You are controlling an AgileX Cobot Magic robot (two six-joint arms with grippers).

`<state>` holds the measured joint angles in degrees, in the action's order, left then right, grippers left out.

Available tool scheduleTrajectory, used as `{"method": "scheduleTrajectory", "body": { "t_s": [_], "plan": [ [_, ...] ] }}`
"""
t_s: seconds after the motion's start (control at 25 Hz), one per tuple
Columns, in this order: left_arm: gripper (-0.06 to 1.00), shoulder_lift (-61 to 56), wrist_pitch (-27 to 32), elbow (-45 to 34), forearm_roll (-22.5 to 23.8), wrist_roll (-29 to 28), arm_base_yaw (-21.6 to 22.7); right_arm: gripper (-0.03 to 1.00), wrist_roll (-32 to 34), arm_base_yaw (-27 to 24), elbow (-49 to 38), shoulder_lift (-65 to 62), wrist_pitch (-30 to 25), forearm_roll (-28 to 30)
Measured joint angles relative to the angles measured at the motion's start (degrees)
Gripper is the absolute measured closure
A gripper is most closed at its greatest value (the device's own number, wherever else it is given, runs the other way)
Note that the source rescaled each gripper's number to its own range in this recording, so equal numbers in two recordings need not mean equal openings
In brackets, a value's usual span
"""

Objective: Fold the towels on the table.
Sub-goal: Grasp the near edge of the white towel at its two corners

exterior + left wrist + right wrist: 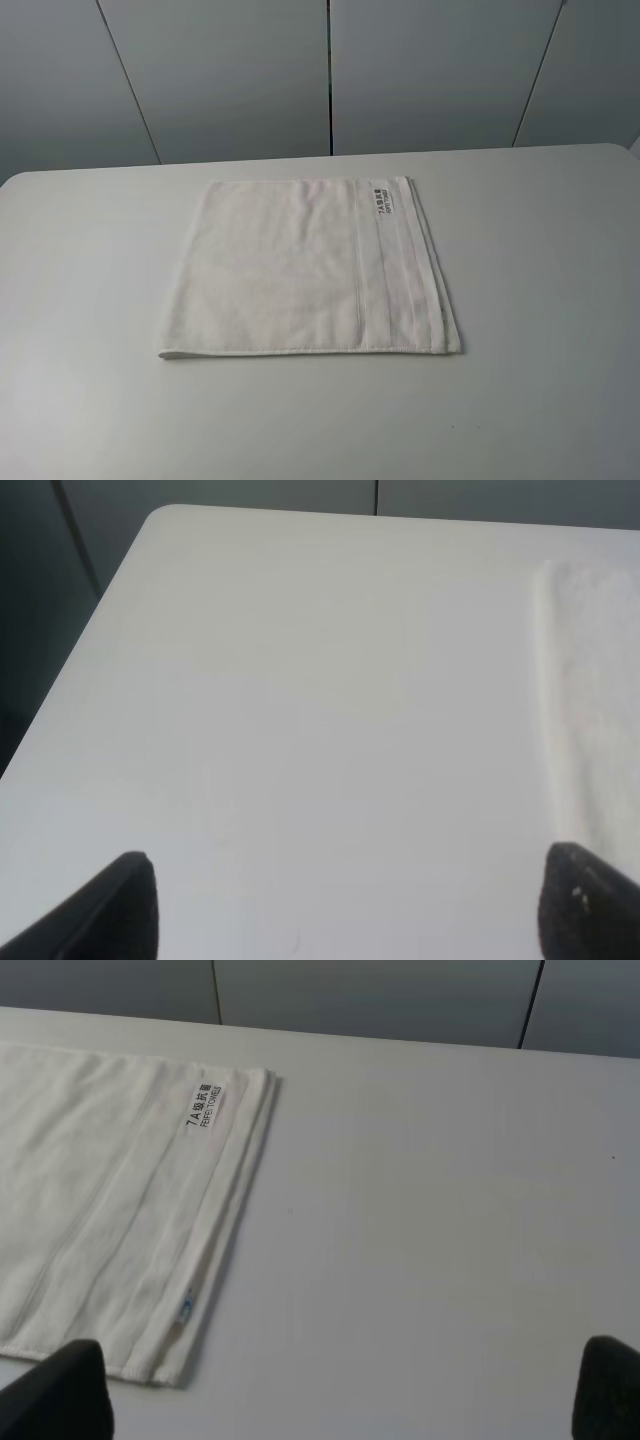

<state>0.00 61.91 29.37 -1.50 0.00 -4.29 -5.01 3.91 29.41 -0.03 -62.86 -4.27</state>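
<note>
The white terry towel [305, 268] lies flat and folded in layers in the middle of the white table [90, 300], its border band and dark-printed label [381, 200] toward the right side. No gripper shows in the exterior high view. In the left wrist view the left gripper [350, 910] is open and empty above bare tabletop, with the towel's edge [590, 700] off to one side. In the right wrist view the right gripper [345, 1390] is open and empty, with the towel [100, 1190] and its label [203, 1106] beside it.
Grey wall panels [330, 70] stand behind the table's far edge. The table's rounded far left corner [165, 520] shows in the left wrist view, with dark floor beyond it.
</note>
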Motion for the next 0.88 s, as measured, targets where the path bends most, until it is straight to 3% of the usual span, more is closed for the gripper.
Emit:
{"method": "scheduleTrajectory", "body": {
  "t_s": [0.88],
  "plan": [
    [-0.04, 0.0, 0.0, 0.0, 0.0, 0.0, 0.0, -0.03, 0.0, 0.0, 0.0, 0.0, 0.0, 0.0]
  ]
}}
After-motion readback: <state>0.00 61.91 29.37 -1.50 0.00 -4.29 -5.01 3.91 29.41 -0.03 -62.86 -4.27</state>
